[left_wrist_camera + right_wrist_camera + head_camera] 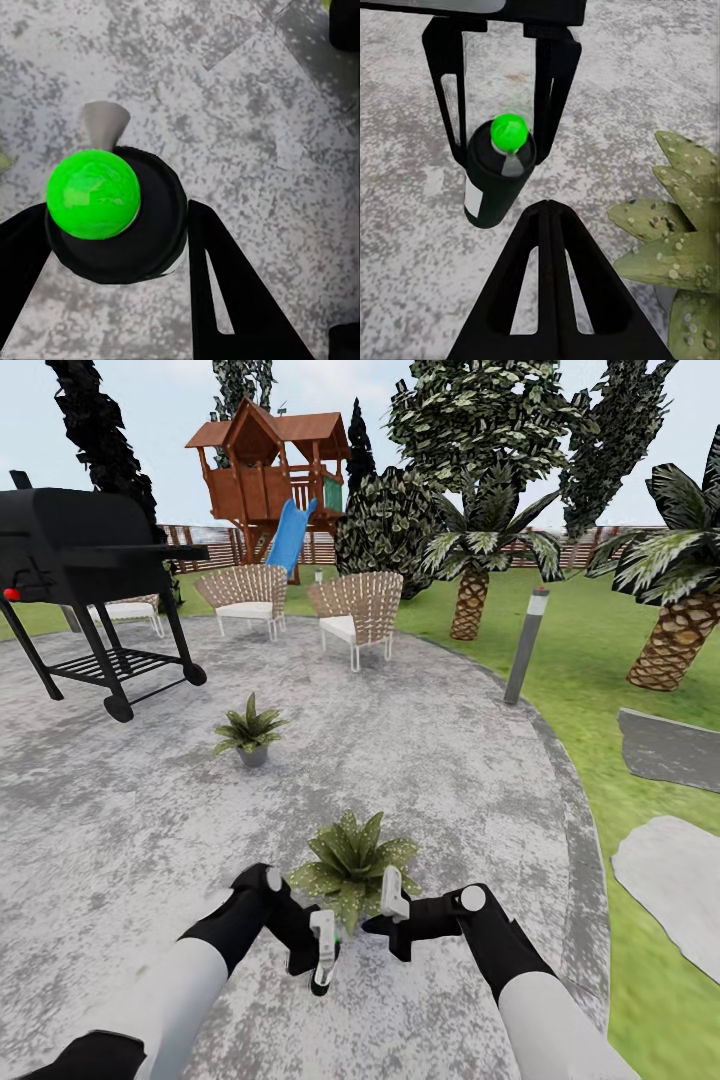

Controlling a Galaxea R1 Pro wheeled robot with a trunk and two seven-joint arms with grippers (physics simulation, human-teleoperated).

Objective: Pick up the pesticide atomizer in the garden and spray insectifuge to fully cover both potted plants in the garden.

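2 potted plants sit on the round grey paving: the far potted plant (249, 732) stands left of centre, well apart from the near potted plant (351, 863), which lies just beyond both grippers.

Going left to right, the black grill (85, 580) occupies the far left, then the wicker seats (300, 603) and the wooden playhouse (268, 470) with its blue slide, then a grey post (527, 645) and palms (680, 600) on the lawn at right.

The left gripper (318, 950) holds the pesticide atomizer (323, 952) upright, its fingers (549, 90) closed against the dark bottle's sides, just beside the near plant. That placement probably puts the spray head within reach of the leaves. In the left wrist view the atomizer's bright green top (94, 193) sits between the black fingers.

The right gripper (390, 905) hovers near the bottle's top, fingers brought together into a narrow point and holding nothing; I judge it is posed to press the head.

White specks already dot the near plant's leaves (679, 225), likely insectifuge; the far plant looks unspeckled, though it is too small to be sure.

A white label (474, 196) shows on the bottle; no writing is legible.
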